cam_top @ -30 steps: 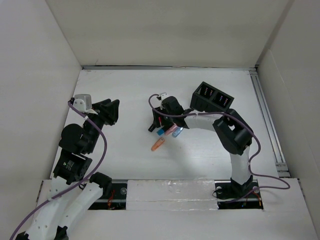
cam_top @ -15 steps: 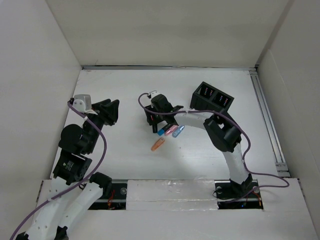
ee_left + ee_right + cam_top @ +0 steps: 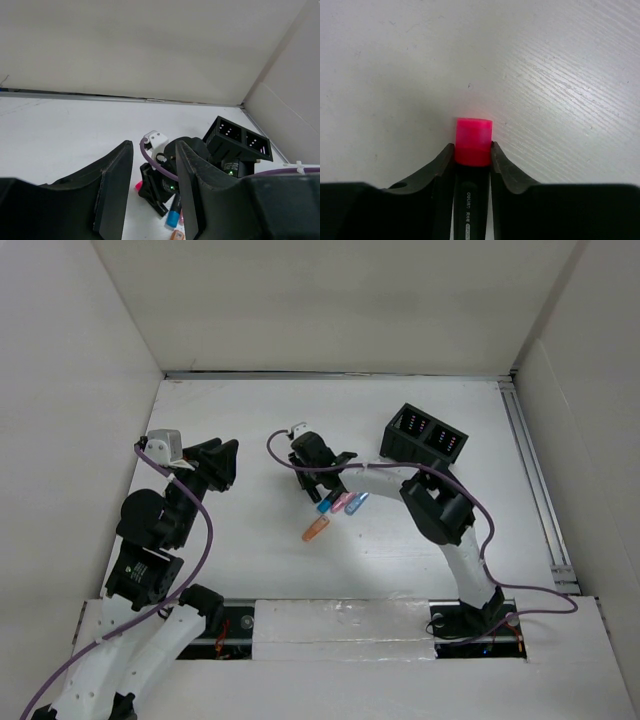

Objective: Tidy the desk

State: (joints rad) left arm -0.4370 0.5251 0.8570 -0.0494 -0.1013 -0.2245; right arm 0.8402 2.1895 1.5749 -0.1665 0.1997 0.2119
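The desk (image 3: 240,410) is a white tabletop. My right gripper (image 3: 308,486) is shut on a black marker with a red-pink cap (image 3: 474,140), just left of the other markers. In the right wrist view the gripper (image 3: 473,150) clamps the marker right behind its cap, low over the desk (image 3: 550,75). The left wrist view shows the cap (image 3: 137,186) beside the right gripper (image 3: 156,192). My left gripper (image 3: 222,462) is open and empty at the left, above the desk; its fingers (image 3: 117,175) frame the right arm.
Three markers lie side by side mid-desk: blue-capped (image 3: 323,506), pink (image 3: 340,502) and pale blue (image 3: 357,503). An orange one (image 3: 316,531) lies nearer. A black compartmented box (image 3: 425,435) stands at back right. White walls enclose the desk; a metal rail (image 3: 530,470) runs along its right side.
My right gripper has swung left and slightly back while open, away from the marker row, and has just closed on the red-capped marker. The left arm has not moved.
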